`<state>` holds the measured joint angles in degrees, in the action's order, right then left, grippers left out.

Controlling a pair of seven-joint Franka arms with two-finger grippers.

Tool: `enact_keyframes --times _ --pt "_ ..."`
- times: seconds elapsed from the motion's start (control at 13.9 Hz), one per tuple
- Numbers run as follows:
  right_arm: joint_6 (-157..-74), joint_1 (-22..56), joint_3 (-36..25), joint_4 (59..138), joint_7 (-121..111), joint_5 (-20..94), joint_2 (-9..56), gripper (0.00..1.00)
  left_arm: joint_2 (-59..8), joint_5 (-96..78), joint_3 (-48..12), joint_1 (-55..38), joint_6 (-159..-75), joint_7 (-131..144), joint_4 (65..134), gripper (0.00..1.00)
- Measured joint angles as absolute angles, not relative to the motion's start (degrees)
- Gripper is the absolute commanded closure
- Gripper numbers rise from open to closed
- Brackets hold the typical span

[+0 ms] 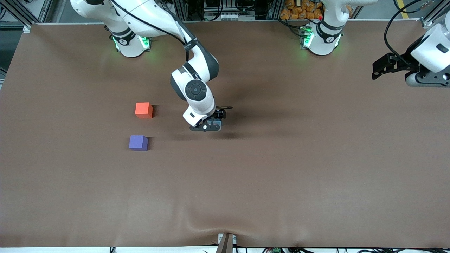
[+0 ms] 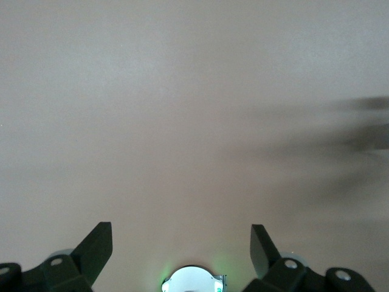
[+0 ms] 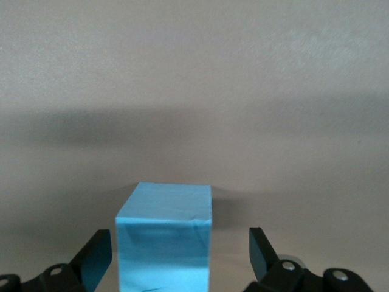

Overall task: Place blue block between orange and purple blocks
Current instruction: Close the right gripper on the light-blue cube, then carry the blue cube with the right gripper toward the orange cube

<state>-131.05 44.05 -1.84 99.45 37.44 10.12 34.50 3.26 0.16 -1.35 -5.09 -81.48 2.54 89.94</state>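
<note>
With the right end effector (image 3: 180, 255) spread open astride the blue block (image 3: 164, 240), closing off-centre could nudge it away; the left end effector (image 2: 181, 246) waits open.

Table cover (image 1: 281, 175): matt brown cloth, faintly wrinkled. Blue block (image 3: 164, 240), orange block (image 1: 143, 110), purple block (image 1: 138, 143): matt, smooth. Arm shells (image 1: 197, 95): glossy white plastic.

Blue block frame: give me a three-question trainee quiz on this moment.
1. True or false: the right pincer is shut on the blue block.
2. Which lies nearer the front camera: the orange block or the purple block?
3. Multiple choice: the left pincer is A) holding a block, B) open with nothing between its fingers, C) touching the purple block.

Key: 1 false, a gap shows at one finger; 2 purple block; 3 B.
</note>
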Motion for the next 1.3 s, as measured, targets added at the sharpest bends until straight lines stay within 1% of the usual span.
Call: enact_keyframes --times 0.07,0.14,0.22,0.29,0.36,0.43,0.65,0.72,0.87,1.01,1.15,1.3 --pt "-131.1 44.4 -1.8 99.0 38.1 10.1 35.0 0.0 3.6 0.2 -1.4 -5.0 -81.5 2.5 89.9 0.0" --pt "-131.1 44.8 -1.8 98.7 38.3 10.1 35.5 0.11 3.9 0.2 -1.4 -4.8 -81.5 2.5 89.8 0.0" --pt "-131.1 45.1 -1.8 98.5 38.5 10.1 35.8 0.54 4.1 0.2 -1.5 -4.4 -81.5 2.5 89.8 0.0" --pt "-131.1 45.4 -1.8 98.3 38.6 10.1 36.1 0.69 4.2 0.2 -1.5 -3.8 -81.8 2.4 89.7 0.0" --pt "-131.1 45.7 -1.8 98.1 38.9 10.1 36.3 0.88 4.2 0.2 -1.5 -3.2 -82.5 2.3 89.7 0.0" --pt "-131.1 46.0 -1.9 98.0 39.5 10.1 36.3 1.0 4.2 0.2 -1.5 -3.0 -83.2 2.3 89.7 0.0" --pt "-130.7 46.1 -2.3 96.9 40.0 10.1 36.2 1.0 4.2 0.2 -1.8 -3.0 -84.1 2.3 89.7 0.0" --pt "-128.8 45.9 -2.8 96.0 40.0 10.1 36.0 1.0 4.2 0.2 -1.9 -3.0 -84.1 2.3 89.7 0.0" --pt "-119.6 44.3 -3.8 92.8 39.7 10.0 34.2 1.0 4.2 0.2 -2.0 -3.0 -84.1 2.3 89.7 0.0" --pt "-110.7 40.4 -4.3 90.7 35.8 9.8 29.9 1.0 4.1 0.2 -2.0 -3.0 -84.1 2.3 89.8 0.0" --pt "-105.9 35.6 -4.4 90.7 32.1 9.7 25.2 1.0 3.5 0.2 -2.0 -3.0 -84.1 2.3 89.9 0.0" --pt "-104.5 32.0 -4.5 92.0 30.0 7.5 22.4 1.0 2.6 0.2 -2.0 -3.0 -84.2 2.3 89.9 0.0"
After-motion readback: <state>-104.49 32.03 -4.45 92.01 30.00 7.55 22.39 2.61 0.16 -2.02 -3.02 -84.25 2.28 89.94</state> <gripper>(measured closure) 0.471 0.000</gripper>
